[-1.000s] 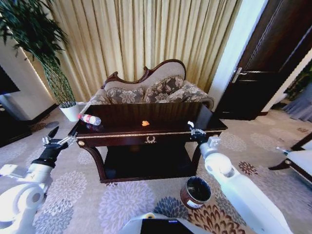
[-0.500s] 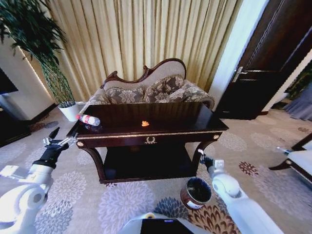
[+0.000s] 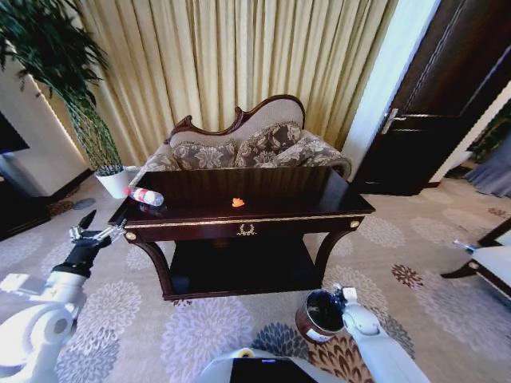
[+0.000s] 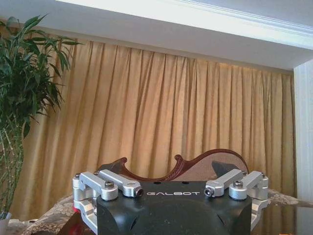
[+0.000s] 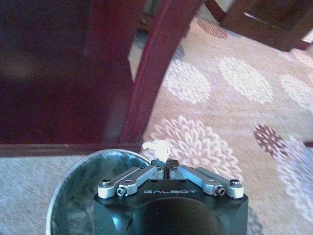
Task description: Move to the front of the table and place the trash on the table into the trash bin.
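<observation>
the right pincer (image 5: 165, 157) hangs over the trash bin (image 3: 321, 314) beside the worktop (image 3: 263, 191), closed on a white scrap (image 5: 156, 146). an orange scrap (image 3: 238, 202) and bottle (image 3: 147, 196) lie on top. the left pincer (image 3: 94, 233) waits, spread open and empty, off its left corner.

The right gripper (image 5: 165, 162) pinches a tiny white scrap (image 5: 155, 146) at its fingertips, poised over the trash bin (image 5: 78, 188). Behind, a curved leg of the table (image 5: 156, 63) meets floral carpet (image 5: 234, 112).

one bottle (image 3: 146, 196), one orange scrap (image 3: 238, 202), one bin (image 3: 321, 313)
</observation>
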{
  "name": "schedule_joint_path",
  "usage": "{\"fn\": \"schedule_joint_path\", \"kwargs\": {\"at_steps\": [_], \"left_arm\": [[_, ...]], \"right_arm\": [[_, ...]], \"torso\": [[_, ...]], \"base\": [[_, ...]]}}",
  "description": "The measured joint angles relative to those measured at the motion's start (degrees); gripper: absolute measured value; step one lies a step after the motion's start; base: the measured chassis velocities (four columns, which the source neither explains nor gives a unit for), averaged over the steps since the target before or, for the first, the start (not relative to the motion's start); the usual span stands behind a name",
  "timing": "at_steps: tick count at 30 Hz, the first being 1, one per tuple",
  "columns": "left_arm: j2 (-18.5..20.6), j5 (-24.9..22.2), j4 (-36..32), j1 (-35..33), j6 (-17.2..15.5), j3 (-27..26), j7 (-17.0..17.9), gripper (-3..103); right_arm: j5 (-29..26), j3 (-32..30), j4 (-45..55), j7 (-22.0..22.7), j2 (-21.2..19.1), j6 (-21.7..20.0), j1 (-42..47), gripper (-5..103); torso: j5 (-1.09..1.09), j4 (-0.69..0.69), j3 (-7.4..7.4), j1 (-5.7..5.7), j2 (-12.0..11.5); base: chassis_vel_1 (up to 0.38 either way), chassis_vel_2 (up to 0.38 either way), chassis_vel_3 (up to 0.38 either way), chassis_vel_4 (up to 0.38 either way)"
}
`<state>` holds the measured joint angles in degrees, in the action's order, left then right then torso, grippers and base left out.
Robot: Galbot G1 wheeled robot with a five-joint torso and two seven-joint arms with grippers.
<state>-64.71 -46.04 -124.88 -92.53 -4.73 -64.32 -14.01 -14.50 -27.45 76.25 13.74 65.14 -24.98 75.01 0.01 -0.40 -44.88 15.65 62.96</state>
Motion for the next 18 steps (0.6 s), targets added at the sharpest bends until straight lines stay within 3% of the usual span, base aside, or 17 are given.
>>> {"fn": "schedule_joint_path", "kwargs": {"at_steps": [2,6,13,14,16,17,18], "left_arm": [[0.0,0.0,0.0,0.0,0.0,0.0,0.0,100],[0.1,-0.1,0.0,0.1,0.1,-0.1,0.0,100],[0.0,-0.1,-0.1,-0.1,0.4,-0.1,0.0,100],[0.0,-0.1,-0.1,-0.1,0.5,-0.1,0.0,100],[0.0,-0.1,-0.1,-0.1,0.5,-0.1,0.0,100],[0.0,-0.1,-0.1,-0.1,0.5,-0.2,0.0,100],[-0.1,-0.1,-0.1,-0.1,0.6,-0.2,-0.1,100]], "right_arm": [[0.2,0.0,-0.3,0.8,0.3,-0.7,-0.3,-2],[0.6,0.6,-0.4,2.8,0.7,-2.5,-1.3,13],[0.4,1.0,0.2,4.1,0.1,-2.6,-1.7,35],[-0.6,1.0,0.7,4.5,-0.1,-2.8,-1.6,46],[-1.1,1.0,1.0,4.9,-0.1,-2.9,-1.6,46],[-1.5,1.0,1.5,5.4,-0.2,-2.7,-1.6,57],[-1.7,1.0,2.1,5.5,-0.2,-2.2,-1.5,57]], "torso": [[-0.01,0.0,0.0,0.0,0.0],[-0.01,0.0,0.0,0.0,0.0],[-0.01,0.0,0.0,0.0,0.0],[-0.01,0.0,0.0,0.0,0.0],[-0.01,0.0,0.0,0.0,0.0],[-0.01,0.0,0.0,0.01,0.0],[-0.01,0.0,0.0,0.0,0.0]], "base": [[0.0,0.0,0.0,0.0],[0.0,0.0,0.0,0.0],[0.0,0.0,0.0,0.0],[0.0,0.0,0.0,0.0],[0.0,0.0,0.0,0.0],[0.0,0.0,0.0,0.0],[0.0,0.0,0.0,0.0]]}}
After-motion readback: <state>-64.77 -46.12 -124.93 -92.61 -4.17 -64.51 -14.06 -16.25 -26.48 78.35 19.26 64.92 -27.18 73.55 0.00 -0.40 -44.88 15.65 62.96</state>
